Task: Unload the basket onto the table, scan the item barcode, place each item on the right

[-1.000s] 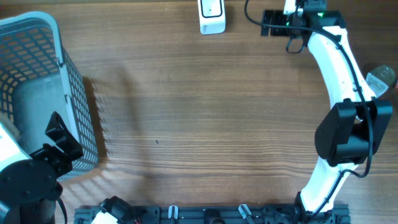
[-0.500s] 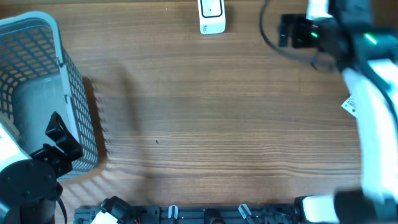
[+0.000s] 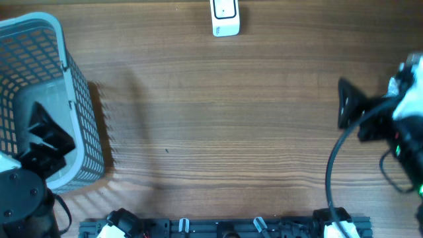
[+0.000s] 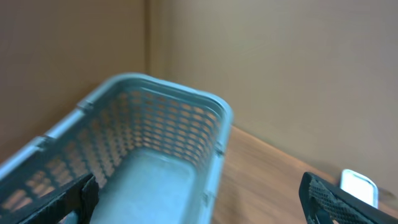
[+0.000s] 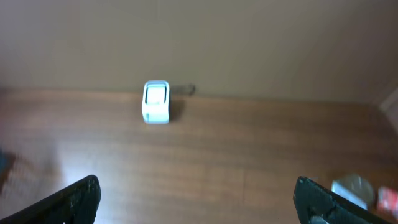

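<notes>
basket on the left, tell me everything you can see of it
The basket is pale blue-grey plastic, with lattice walls of small holes, a smooth rounded rim and a solid floor. It stands upright on the wooden table at the left edge, and what shows of its inside is empty. The left gripper hangs over it, jaws open, seemingly clear.

I have the scanner [image 3: 225, 18] at the far edge of the counter [image 3: 218, 119], about midway along it. It is a small white box with rounded corners, standing upright and alone, with a paler panel set into the face turned toward me. Well apart from it, far off to the right, my right wrist view picks up a pale, roundish item [image 5: 351, 188] with a red item [image 5: 388, 199] just beside it. Both are too blurred to tell more.
</notes>
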Robot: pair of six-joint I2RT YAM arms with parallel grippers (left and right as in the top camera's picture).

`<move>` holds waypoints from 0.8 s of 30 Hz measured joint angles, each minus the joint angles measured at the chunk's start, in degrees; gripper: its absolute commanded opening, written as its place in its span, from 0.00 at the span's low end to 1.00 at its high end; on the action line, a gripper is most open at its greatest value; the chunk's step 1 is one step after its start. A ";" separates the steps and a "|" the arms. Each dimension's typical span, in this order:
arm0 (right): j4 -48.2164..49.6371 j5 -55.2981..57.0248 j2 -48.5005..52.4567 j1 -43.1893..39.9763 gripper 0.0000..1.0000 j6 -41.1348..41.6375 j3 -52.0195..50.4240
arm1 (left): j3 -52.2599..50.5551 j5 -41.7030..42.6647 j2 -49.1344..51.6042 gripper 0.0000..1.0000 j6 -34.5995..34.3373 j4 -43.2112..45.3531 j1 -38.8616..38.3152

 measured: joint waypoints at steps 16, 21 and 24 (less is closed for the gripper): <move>2.08 0.22 -14.99 3.26 1.00 -1.05 -21.49 | -11.82 -2.99 -23.23 1.00 -7.98 -5.79 4.66; -0.57 -0.07 -15.43 3.26 1.00 -1.01 -21.57 | -19.34 6.99 -25.64 1.00 -6.12 0.44 16.09; -1.60 -0.35 -17.70 3.26 1.00 -1.01 -21.70 | -20.94 14.43 -26.77 1.00 -3.39 2.69 23.80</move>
